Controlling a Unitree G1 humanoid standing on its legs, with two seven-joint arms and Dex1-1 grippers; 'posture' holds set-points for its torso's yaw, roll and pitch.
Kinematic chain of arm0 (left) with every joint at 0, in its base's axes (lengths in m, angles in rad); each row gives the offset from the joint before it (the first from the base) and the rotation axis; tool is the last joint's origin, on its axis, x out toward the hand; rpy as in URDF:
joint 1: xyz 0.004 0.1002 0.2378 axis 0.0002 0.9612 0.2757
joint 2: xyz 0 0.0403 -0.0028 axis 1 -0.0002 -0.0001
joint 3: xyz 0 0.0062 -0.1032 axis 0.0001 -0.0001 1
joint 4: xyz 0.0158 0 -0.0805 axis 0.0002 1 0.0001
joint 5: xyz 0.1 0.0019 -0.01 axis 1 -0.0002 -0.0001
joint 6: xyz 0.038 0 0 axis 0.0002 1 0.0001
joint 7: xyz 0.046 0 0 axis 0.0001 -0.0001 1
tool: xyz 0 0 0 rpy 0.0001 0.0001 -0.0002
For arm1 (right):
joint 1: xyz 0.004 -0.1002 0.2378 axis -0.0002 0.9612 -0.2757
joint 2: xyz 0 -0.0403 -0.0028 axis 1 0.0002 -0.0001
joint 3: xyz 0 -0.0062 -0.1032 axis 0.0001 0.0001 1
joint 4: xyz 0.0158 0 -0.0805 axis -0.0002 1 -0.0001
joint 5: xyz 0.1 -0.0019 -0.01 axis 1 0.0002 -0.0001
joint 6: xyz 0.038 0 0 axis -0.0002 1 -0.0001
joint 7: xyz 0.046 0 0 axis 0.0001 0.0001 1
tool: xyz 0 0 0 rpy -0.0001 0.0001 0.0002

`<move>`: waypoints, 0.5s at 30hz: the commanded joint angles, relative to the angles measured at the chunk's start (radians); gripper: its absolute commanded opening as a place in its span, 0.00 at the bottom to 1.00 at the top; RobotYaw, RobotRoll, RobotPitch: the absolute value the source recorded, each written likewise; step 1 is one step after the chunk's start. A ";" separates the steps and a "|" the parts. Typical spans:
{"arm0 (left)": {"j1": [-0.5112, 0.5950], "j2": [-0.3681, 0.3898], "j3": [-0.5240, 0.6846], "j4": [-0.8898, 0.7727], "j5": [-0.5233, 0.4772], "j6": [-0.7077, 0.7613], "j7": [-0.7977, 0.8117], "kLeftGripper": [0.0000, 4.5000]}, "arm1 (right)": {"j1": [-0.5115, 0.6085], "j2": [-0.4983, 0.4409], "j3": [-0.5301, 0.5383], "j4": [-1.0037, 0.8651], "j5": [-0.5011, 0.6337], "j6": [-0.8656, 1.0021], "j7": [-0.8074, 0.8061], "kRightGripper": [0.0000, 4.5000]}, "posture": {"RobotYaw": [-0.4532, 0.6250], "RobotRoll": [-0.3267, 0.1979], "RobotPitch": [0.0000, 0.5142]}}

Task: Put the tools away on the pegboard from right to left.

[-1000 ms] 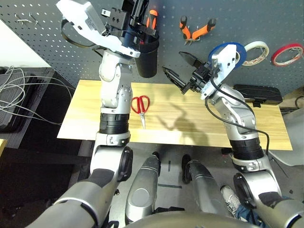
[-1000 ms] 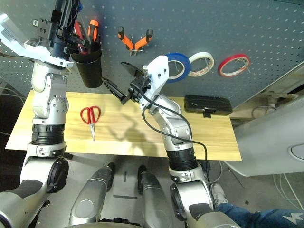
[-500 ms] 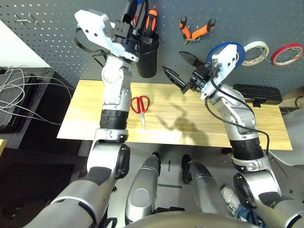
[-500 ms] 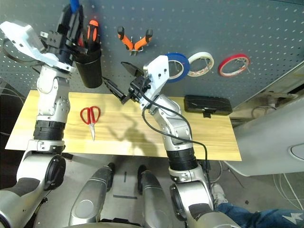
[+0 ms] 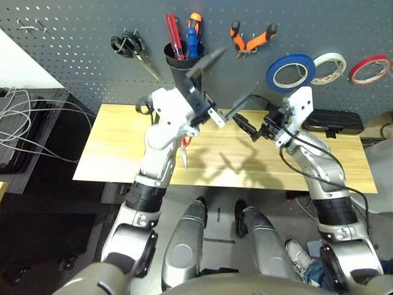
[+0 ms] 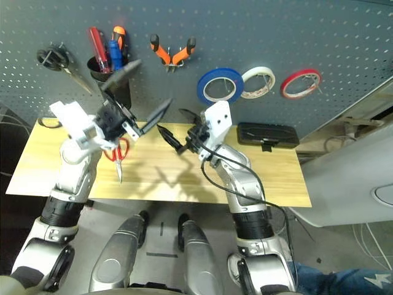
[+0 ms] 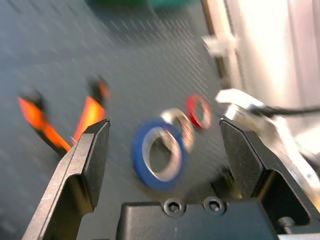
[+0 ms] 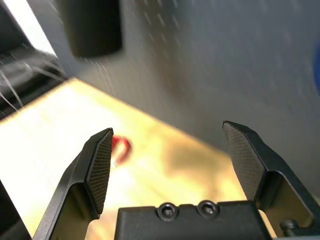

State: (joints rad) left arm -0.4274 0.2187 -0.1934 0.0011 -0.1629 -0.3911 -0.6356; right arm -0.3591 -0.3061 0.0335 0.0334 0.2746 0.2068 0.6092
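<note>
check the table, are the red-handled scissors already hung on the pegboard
No, the red-handled scissors lie flat on the wooden table, below the pegboard.

It looked like a workshop or robotics lab bench. A dark grey pegboard covered the wall, hung with pliers, tape rolls and a black cup of screwdrivers. Just below the pegboard stood a plain wooden table, and loose cables lay on dark shelving to the left of the table.
</note>
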 commanded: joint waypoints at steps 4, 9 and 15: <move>0.051 0.002 -0.049 0.146 0.058 0.061 -0.010 0.99 | 0.039 -0.017 -0.005 0.054 -0.028 0.013 -0.012 1.00 | 0.53 0.62 0.59; 0.041 -0.018 -0.039 0.229 0.076 0.093 0.017 0.99 | 0.037 -0.012 0.003 0.064 -0.042 0.026 -0.027 1.00 | 0.53 0.62 0.60; -0.008 -0.033 -0.007 0.371 0.120 0.273 0.117 0.99 | 0.024 -0.022 0.042 0.074 -0.093 0.099 -0.041 1.00 | 0.53 0.62 0.61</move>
State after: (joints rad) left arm -0.4438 0.1881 -0.2081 0.3243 -0.0670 -0.1764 -0.5426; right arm -0.3423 -0.3220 0.0572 0.0963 0.1981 0.2723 0.5738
